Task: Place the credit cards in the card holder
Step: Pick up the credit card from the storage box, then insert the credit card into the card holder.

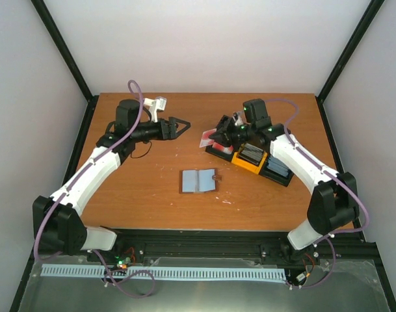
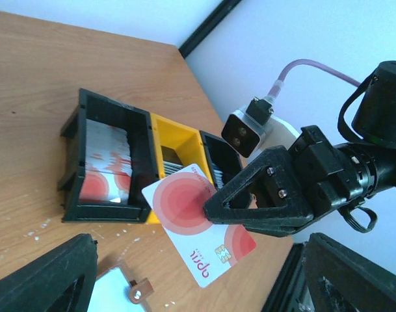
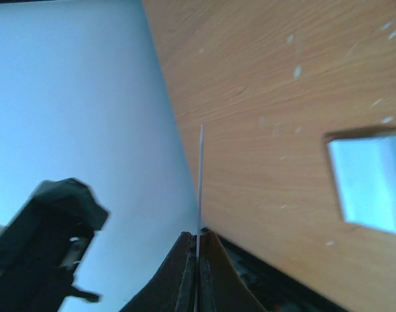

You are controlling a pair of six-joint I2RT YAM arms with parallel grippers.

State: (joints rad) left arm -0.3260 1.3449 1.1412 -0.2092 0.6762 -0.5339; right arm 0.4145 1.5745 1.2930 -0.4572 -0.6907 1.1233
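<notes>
The right pincer (image 2: 209, 209) is clamped on a white-and-red credit card (image 2: 177, 203), face toward the left pincer (image 1: 183, 123), long axis aslant to the fingers (edge-on, a mere line, in its own view). The left pincer gapes, empty. The card holder (image 1: 199, 181) lies open, apart from both, cut off in both wrist views.

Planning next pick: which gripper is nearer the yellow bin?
Right. Right gripper, gripping a credit card, just left of yellow bin; left gripper, open, much farther left.
</notes>
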